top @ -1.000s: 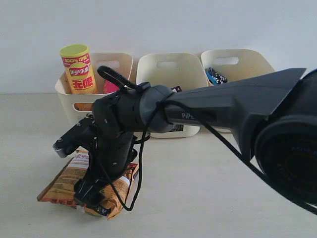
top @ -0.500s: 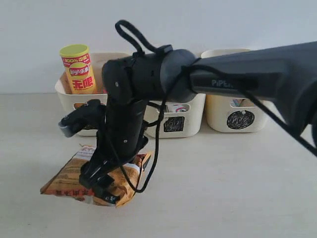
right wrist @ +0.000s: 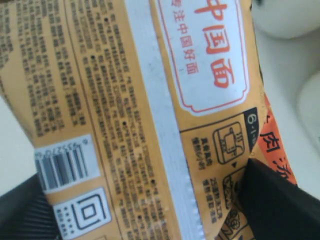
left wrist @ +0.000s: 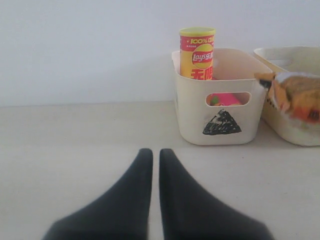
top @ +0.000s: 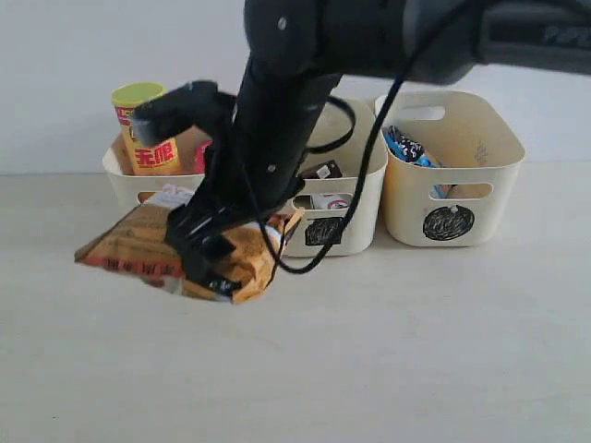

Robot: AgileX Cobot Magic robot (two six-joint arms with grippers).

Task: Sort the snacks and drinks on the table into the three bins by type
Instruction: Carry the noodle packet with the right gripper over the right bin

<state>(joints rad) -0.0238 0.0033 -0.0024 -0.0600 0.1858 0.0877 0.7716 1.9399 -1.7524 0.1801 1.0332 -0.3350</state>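
My right gripper (top: 207, 247) reaches across to the left and is shut on the orange-brown bag (top: 137, 245), which hangs tilted above the table (top: 388, 351). Up close the bag (right wrist: 125, 100) fills the right wrist view, pinched between dark fingers (right wrist: 280, 202). The triangle bin (top: 122, 182) holds the yellow-red tube (top: 143, 129) and a sliver of the pink tube (top: 199, 155). The square bin (top: 358, 198) holds the dark purple carton (top: 320, 170) and the blue-white carton (top: 329, 199). In the circle bin (top: 485, 185) lies the blue-black bag (top: 406, 148). My left gripper (left wrist: 151, 156) is shut and empty, high over the table.
The three bins stand in a row against the white back wall. In the left wrist view the triangle bin (left wrist: 220, 125) is ahead and right of the fingers, with the lifted bag (left wrist: 295, 97) in front of the square bin (left wrist: 287, 131).
The right arm has lifted the orange-brown bag off the table and raised it in front of the triangle and square bins. The circle bin is now uncovered.
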